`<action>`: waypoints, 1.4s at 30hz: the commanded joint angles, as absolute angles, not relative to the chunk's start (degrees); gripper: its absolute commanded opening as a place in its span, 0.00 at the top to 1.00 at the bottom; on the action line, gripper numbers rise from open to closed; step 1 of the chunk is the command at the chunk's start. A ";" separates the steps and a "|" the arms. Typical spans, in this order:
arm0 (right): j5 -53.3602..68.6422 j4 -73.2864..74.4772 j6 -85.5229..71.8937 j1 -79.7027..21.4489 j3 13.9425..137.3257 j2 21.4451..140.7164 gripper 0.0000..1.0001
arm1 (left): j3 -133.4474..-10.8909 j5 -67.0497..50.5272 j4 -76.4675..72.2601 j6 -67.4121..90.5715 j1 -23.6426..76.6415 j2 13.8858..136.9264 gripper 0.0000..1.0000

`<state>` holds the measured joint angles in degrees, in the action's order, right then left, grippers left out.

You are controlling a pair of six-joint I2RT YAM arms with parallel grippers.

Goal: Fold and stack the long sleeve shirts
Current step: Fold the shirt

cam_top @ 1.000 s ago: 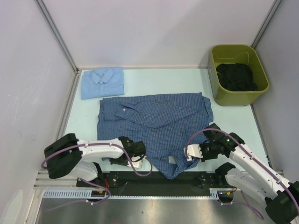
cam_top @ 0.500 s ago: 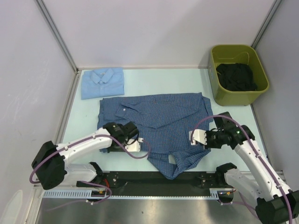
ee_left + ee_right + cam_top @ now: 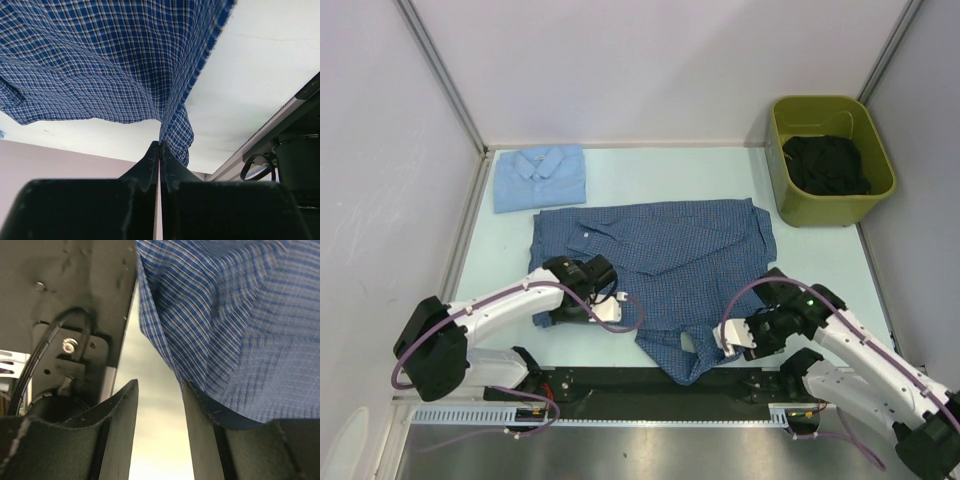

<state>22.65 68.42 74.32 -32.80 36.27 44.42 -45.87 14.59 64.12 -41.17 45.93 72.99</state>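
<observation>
Pinching the check shirt (image 3: 670,262) hem, left gripper (image 3: 160,149) is clamped on little cloth; right gripper (image 3: 160,387) gapes, holding nothing. Risk: one-sided pull skews fold, hem slips.

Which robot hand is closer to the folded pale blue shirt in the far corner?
Left. The left gripper is nearer the arms than the pale blue shirt, pinching the checked shirt at its left edge. The right gripper is farther off, at that shirt's near right side.
</observation>
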 commanded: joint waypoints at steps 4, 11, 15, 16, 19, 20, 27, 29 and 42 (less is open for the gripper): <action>21.80 60.39 70.13 -37.97 35.25 50.53 0.55 | -45.71 13.27 63.72 -41.48 45.70 73.21 1.00; 20.39 59.33 71.28 -40.08 31.91 50.72 0.58 | -44.74 13.10 63.46 -41.22 45.62 72.86 1.00; 19.25 58.36 71.02 -40.34 31.03 51.06 0.66 | -44.12 13.18 63.19 -41.04 45.70 72.69 1.00; 18.99 58.10 69.88 -40.34 31.37 51.24 0.79 | -43.95 13.18 63.19 -40.96 45.62 72.25 1.00; 17.32 58.62 65.68 -40.17 34.18 49.40 1.00 | -44.03 12.75 64.16 -40.87 45.53 69.80 1.00; 17.49 59.23 65.05 -39.38 36.28 48.44 1.00 | -44.21 12.31 64.51 -40.96 45.18 69.09 1.00; 17.93 62.40 66.26 -32.02 44.10 42.27 1.00 | -46.66 12.39 63.99 -43.41 40.35 63.81 1.00; 19.86 62.14 68.02 -28.76 46.22 45.43 1.00 | -47.89 12.65 63.37 -44.91 38.86 64.24 1.00; 28.48 53.27 69.08 -13.45 66.61 69.76 1.00 | -63.80 15.47 57.31 -58.61 28.13 77.15 1.00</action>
